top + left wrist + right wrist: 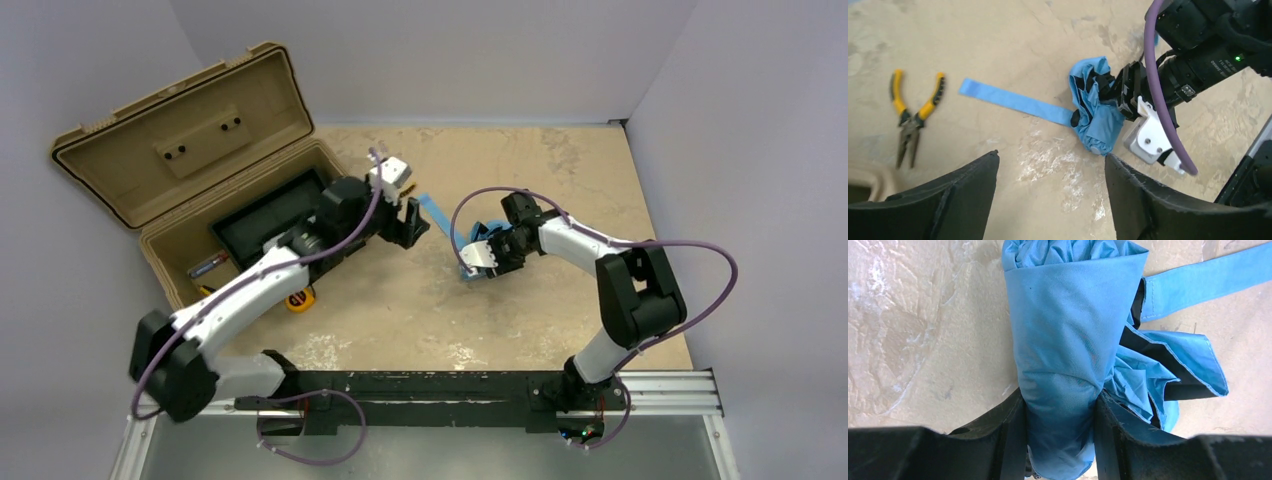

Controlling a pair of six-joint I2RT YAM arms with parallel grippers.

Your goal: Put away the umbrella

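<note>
The umbrella [472,240] is a folded sky-blue fabric bundle lying on the tan tabletop near the middle, and its flat blue strap [433,208] trails toward the left arm. My right gripper [1058,405] is shut on the umbrella [1063,340], both fingers pressing into the rolled fabric, with loose folds bulging to the right. In the left wrist view the umbrella [1095,117] and its strap [1013,100] lie ahead of my left gripper [1051,155]. That gripper is open, holds nothing, and hovers over bare table just short of the bundle.
An open tan toolbox [160,245] stands at the left with a black tray [270,215] inside it. Yellow-handled pliers [913,117] lie on the table by the box's right side. Walls close in the table at the back and both sides.
</note>
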